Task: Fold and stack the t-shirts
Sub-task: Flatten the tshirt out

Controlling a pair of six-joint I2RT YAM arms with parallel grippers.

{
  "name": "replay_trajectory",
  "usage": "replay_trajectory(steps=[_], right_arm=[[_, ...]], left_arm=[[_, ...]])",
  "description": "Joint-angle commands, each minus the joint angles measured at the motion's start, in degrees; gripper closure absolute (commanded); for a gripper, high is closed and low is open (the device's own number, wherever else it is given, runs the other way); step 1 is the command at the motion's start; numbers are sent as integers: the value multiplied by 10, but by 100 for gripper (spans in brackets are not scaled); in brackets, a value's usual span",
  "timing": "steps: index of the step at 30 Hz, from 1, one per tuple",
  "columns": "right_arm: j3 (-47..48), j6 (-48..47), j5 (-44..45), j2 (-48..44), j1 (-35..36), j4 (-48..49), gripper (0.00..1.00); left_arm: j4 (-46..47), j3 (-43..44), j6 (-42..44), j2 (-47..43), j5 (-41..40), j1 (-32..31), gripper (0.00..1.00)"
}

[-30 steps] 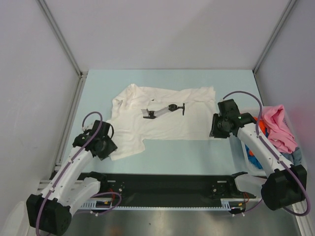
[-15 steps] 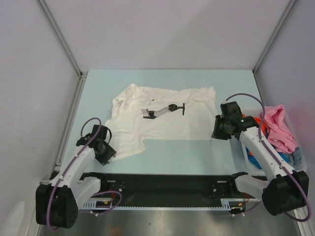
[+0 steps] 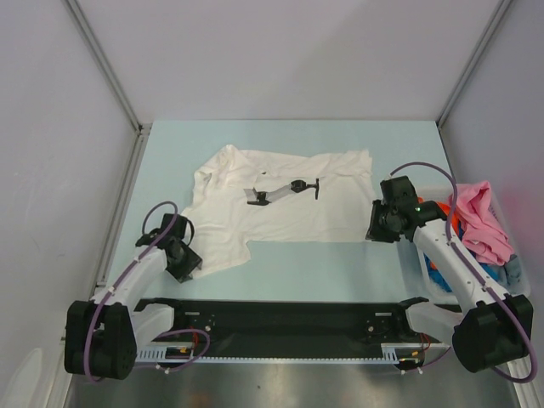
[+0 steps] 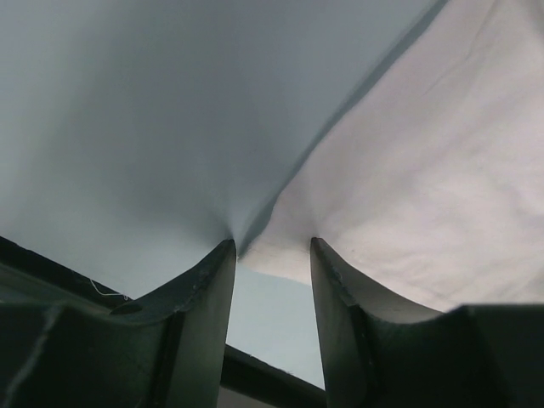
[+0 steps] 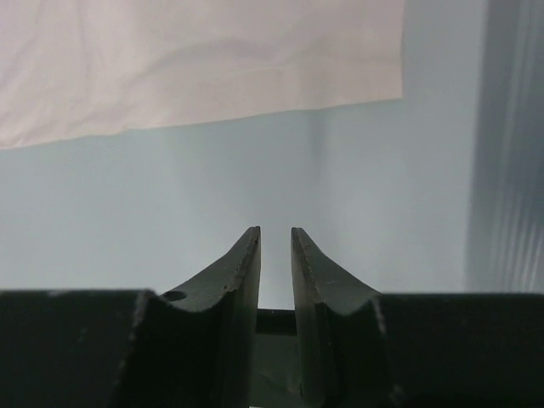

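A plain white t-shirt [image 3: 280, 208] with a dark print lies spread flat on the pale blue table. My left gripper [image 3: 190, 263] is open at the shirt's near-left sleeve corner. In the left wrist view that corner [image 4: 280, 246] lies right at my fingertips [image 4: 316, 248], between the jaws. My right gripper [image 3: 373, 233] is by the shirt's near-right corner. In the right wrist view its jaws [image 5: 275, 231] stand nearly shut and empty over bare table. The shirt's hem [image 5: 212, 76] is ahead of them, apart. Pink [image 3: 481, 223], orange [image 3: 455, 223], bright blue [image 3: 435, 277] and grey-blue [image 3: 512, 272] shirts are piled at the right.
A pale plastic bin [image 3: 527, 277] at the table's right edge holds the coloured shirts, under my right arm. Grey walls with metal posts close in the left, back and right. A black rail [image 3: 280, 319] runs along the near edge.
My left gripper has come down to the sleeve corner. My right gripper has barely moved. The shirt has not moved.
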Motion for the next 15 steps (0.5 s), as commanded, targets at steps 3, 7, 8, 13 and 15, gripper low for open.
replay_trajectory(steps=[3,7,8,13,15], right_arm=[[20,20,62,13,-7,-26,70],[29,33,78,36,-30,-42,63],[28,36,80,43,-33,-40,59],[25,54,76,73,-55,-25,57],[25,57,76,92,-63,-15,59]], left_arm=[[28,-31,-13,-9,23,13,61],[15,-21,-15,-6,8,23,100],[11,-15,-12,-9,5,22,100],[-30,20,7,-62,-16,25,99],[-76,53,8,-88,-49,25,100]])
